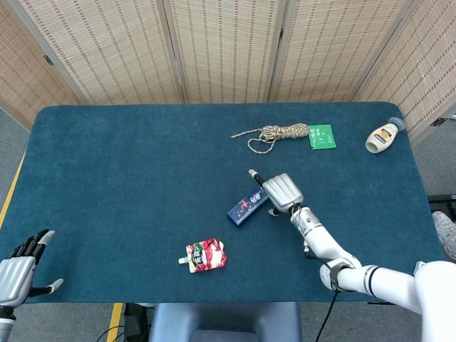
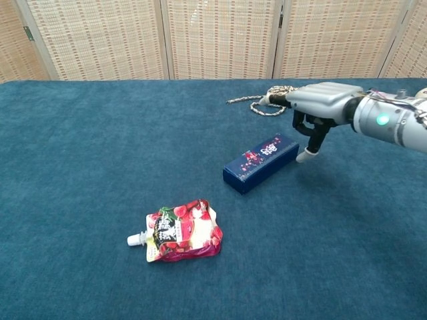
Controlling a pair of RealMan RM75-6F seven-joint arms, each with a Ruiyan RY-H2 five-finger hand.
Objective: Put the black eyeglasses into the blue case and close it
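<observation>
the blue table (image 1: 128, 157) carries the closed blue case (image 1: 248, 206), which lies flat near the middle with its long axis diagonal, one end toward the red pouch (image 1: 206, 255) and the other toward the right hand (image 1: 283, 192); what is inside it cannot be seen. the right hand hovers just beside the case's far end, one finger stretched out and the others curled down, holding nothing. the left hand (image 1: 20, 265) is at the table's near left corner with its fingers apart and empty.
</observation>
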